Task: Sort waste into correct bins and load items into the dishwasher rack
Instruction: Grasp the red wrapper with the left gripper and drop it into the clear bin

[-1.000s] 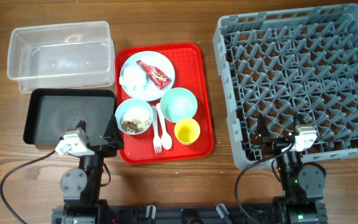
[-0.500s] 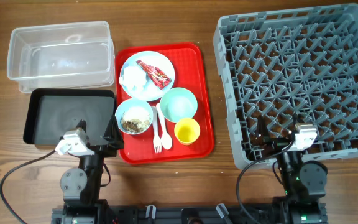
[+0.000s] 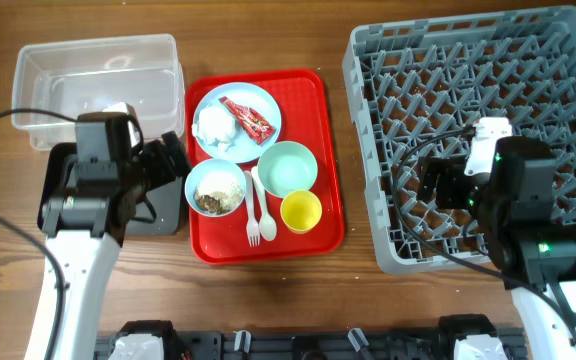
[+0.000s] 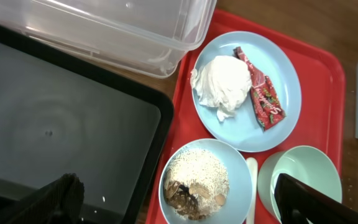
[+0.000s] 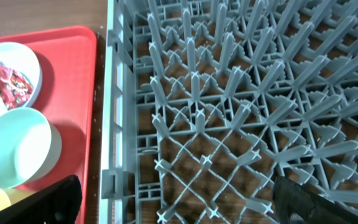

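Note:
The red wrapper (image 3: pixel 249 118) and white tissue (image 3: pixel 214 127) lie on the pale blue plate (image 3: pixel 268 105). Crumbly food scraps (image 3: pixel 214 192) fill the light blue bowl (image 3: pixel 196 178). The mint bowl (image 3: pixel 288 168), yellow cup (image 3: pixel 301 211), white fork (image 3: pixel 253 218) and spoon (image 3: pixel 265 208) are beside them. My left gripper (image 3: pixel 173 165) is open and empty above the black tray's (image 3: pixel 166 215) right edge; in the left wrist view its jaws (image 4: pixel 182 205) straddle the scraps (image 4: pixel 194 183). My right gripper (image 3: pixel 430 186) (image 5: pixel 179 202) is open and empty above the grey rack (image 3: pixel 363 150).
All the dishes sit on a flat red serving tray (image 3: pixel 323 130) between the bins and the rack. The clear tub (image 3: pixel 98 85) stands at the back left, behind the black tray. Bare wooden table runs along the front edge.
Both arms have risen from their folded rest at the table's front. The left one swung forward over the black tray, the right one forward over the rack's near left part.

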Tool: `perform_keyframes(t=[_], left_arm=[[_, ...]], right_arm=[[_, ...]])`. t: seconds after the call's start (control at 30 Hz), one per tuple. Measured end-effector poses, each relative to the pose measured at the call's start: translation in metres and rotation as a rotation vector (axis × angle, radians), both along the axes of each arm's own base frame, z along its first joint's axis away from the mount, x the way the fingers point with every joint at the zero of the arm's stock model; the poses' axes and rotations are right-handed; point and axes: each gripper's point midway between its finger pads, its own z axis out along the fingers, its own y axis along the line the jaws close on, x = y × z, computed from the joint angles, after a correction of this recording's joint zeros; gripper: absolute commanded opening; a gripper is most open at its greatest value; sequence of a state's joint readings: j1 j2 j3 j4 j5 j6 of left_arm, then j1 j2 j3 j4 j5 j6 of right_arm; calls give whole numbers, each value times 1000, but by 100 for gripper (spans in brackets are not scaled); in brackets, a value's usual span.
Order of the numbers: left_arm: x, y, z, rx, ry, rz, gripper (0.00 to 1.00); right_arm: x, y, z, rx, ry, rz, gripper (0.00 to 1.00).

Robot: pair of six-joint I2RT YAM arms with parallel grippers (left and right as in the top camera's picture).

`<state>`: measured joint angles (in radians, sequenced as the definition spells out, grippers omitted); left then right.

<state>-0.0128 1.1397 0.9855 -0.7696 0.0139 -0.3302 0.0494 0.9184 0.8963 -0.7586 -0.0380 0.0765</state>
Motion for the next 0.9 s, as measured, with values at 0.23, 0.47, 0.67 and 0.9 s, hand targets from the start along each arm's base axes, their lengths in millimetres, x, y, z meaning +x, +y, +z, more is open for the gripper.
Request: perform_keyframes(t=[0.23,0.47,0.67,0.9], left_arm=[[90,-54,-3,-73,-195,-153,99],[128,-98,-115,68,-78,-215,84],[121,-79,-165,175,38,-171,4],[137,-63,-36,187,-270,-73,4]], right_arm=[[5,0,1,-2,-3,2,100],[5,0,1,-2,-3,2,100],[5,0,1,-2,-3,3,100],[5,0,1,-2,-3,2,100]])
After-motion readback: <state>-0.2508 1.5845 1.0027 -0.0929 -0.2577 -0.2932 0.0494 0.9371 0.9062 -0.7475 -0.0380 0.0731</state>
